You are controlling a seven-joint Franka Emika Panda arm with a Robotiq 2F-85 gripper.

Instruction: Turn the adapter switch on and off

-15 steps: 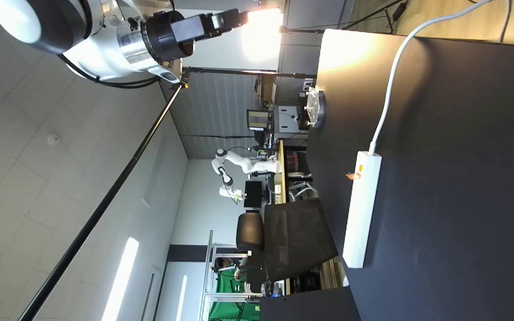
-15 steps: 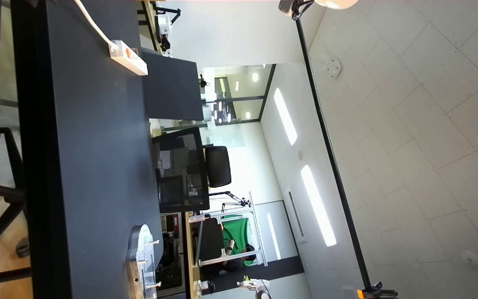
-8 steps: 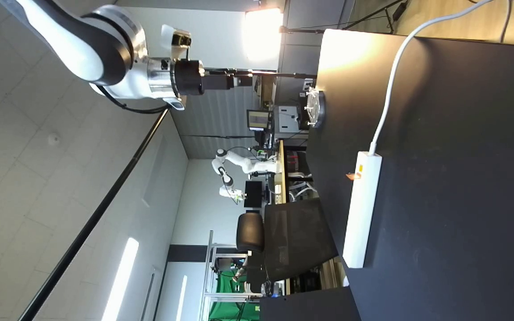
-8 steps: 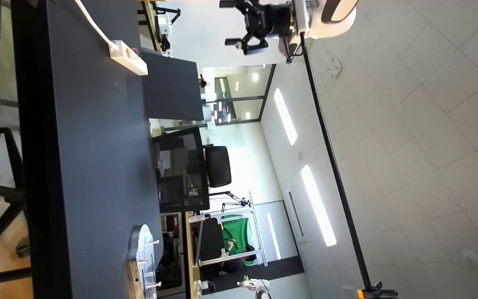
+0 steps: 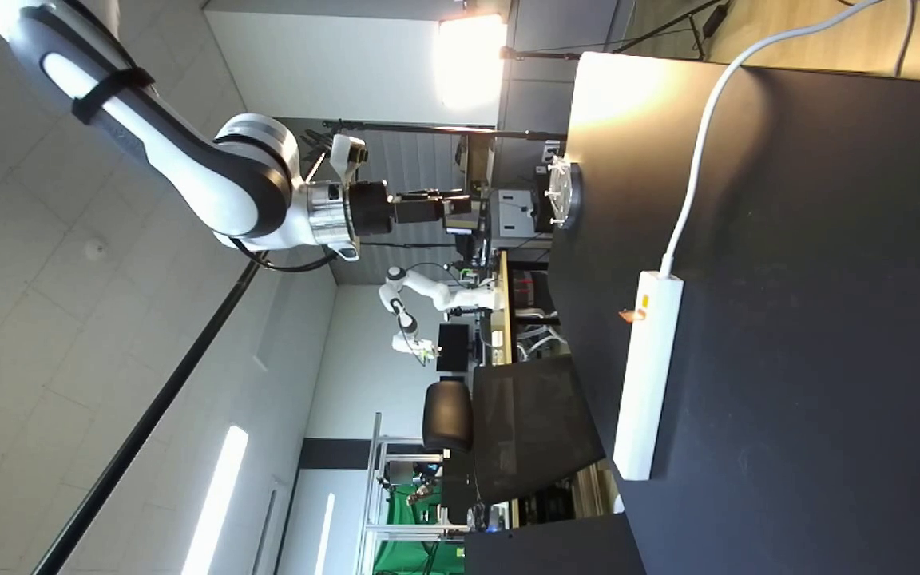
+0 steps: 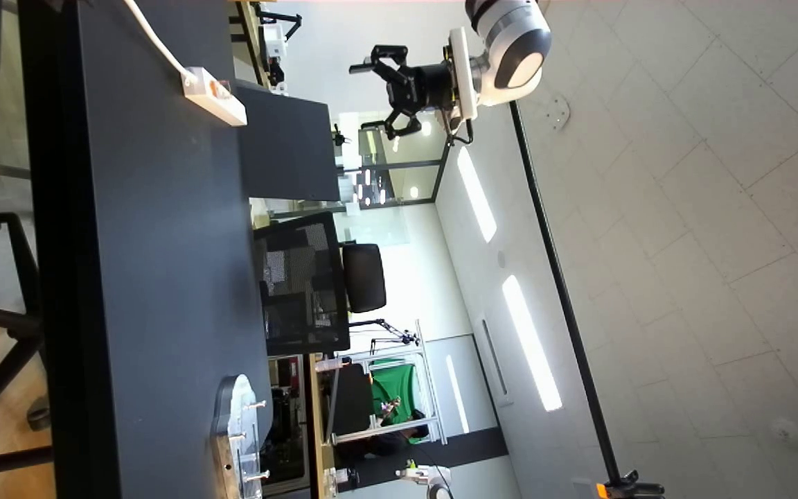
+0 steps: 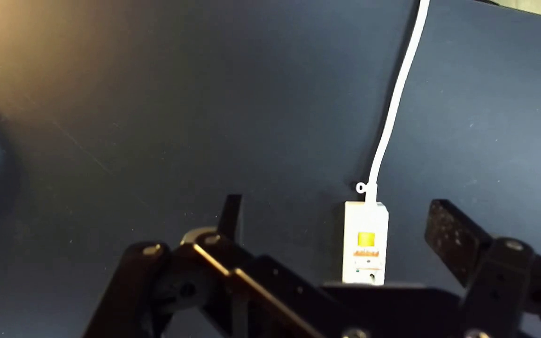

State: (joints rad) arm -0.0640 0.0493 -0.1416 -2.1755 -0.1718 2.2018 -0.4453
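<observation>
The adapter is a long white power strip lying on a dark table. It also shows in an exterior view and in the wrist view. Its yellow-orange switch is near the cable end, with an orange strip beside it; it also shows in an exterior view. My gripper is open and empty. It is well above the table, apart from the adapter, as both exterior views show. In the wrist view the adapter's switch end appears between the fingers; the gripper body hides its far end.
A white cable runs from the adapter over the table's edge. A clear piece with pegs on a dark base stands on the table. A black chair is behind the table. Both exterior pictures are turned sideways.
The arm has swung into fuller view in both exterior views. The gripper, tilted before, now points down at the table and has come lower. The adapter has not moved.
</observation>
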